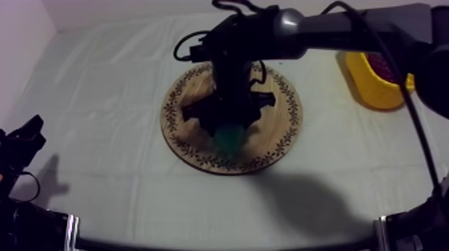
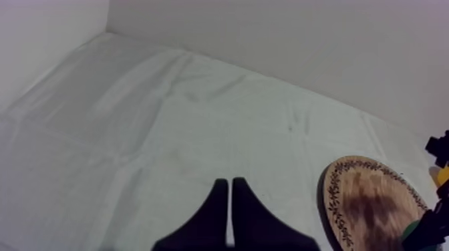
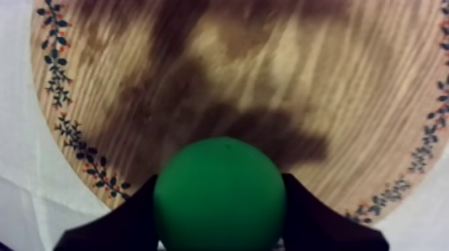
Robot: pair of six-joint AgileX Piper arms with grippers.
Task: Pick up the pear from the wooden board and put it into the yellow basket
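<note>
The green pear (image 1: 232,141) sits over the front part of the round wooden board (image 1: 282,100). My right arm reaches in from the upper right, and my right gripper (image 1: 229,131) is shut on the pear. In the right wrist view the pear (image 3: 219,190) is clasped on both sides by the black fingers (image 3: 123,223), above the board's wood grain (image 3: 267,67). Whether it touches the board I cannot tell. The yellow basket (image 1: 364,90) stands at the far right. My left gripper (image 1: 24,143) rests low at the left, its fingers together as a narrow wedge (image 2: 230,195).
A dark reddish fruit (image 1: 382,65) lies in the basket, half hidden by my right arm. From the left wrist view the board (image 2: 371,200) lies at the lower right on the cloth, with my right arm at its right edge. A wall bounds the table's back.
</note>
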